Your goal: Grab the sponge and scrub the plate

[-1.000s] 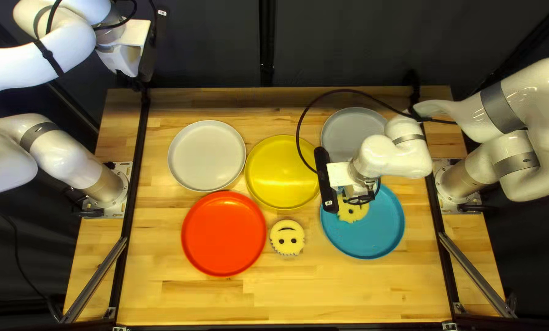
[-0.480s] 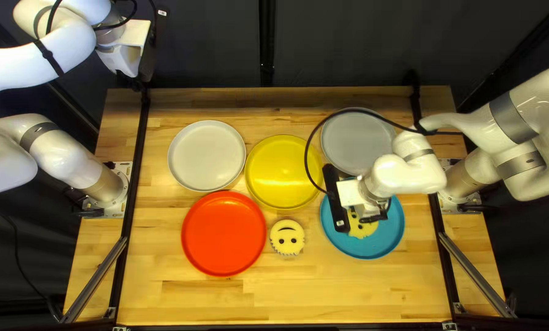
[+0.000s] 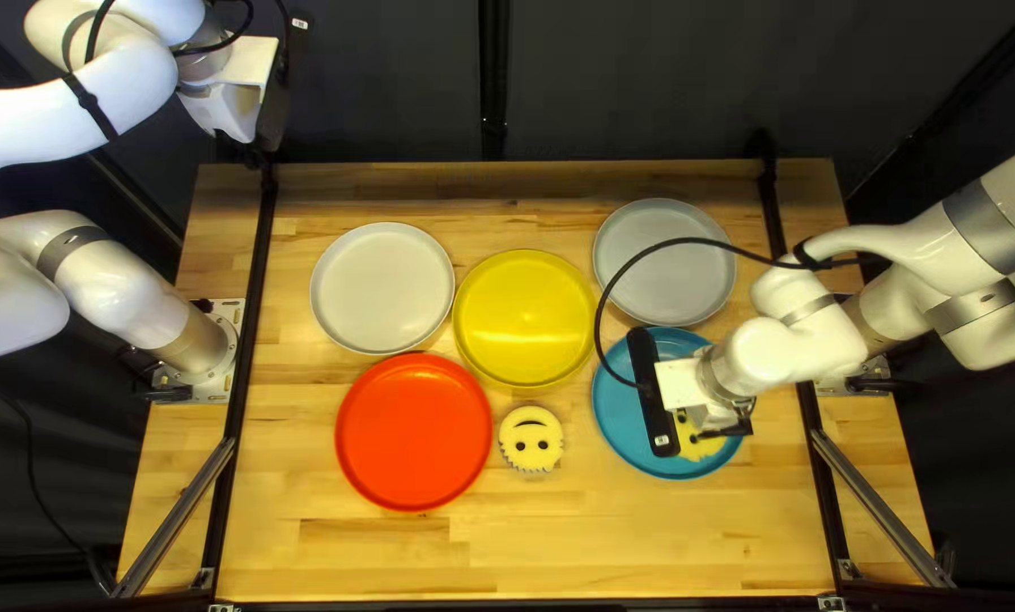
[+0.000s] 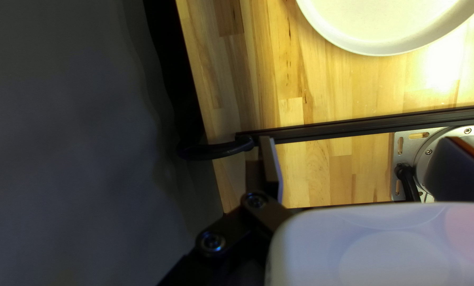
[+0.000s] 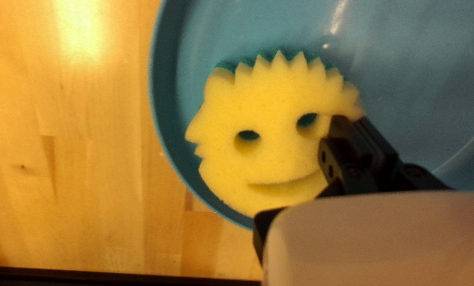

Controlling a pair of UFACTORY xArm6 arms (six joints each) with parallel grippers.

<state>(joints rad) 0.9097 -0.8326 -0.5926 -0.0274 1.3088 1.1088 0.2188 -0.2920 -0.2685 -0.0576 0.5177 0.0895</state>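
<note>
Blue plate (image 3: 626,425), right side of the top left view: a yellow smiley-face sponge (image 3: 702,448) lies flat inside it, close to the rim, yellow side up, green layer showing beneath its notched edge. Right gripper (image 3: 711,433) is above the blue plate, reaching down into it; in the right wrist view the fingers (image 5: 336,124) stand close together, closed on the sponge at its edge. Left gripper (image 3: 231,113) is well apart from the blue plate, raised beyond the table's far-left corner; its fingers (image 4: 270,164) are spread wide and it has hold of nothing. A second smiley-face sponge (image 3: 530,425) lies on the table (image 3: 507,544) beside the blue plate, to its left. Grey plate (image 3: 655,278) is just beyond the blue plate; yellow plate (image 3: 524,317) is up and left of it.
</note>
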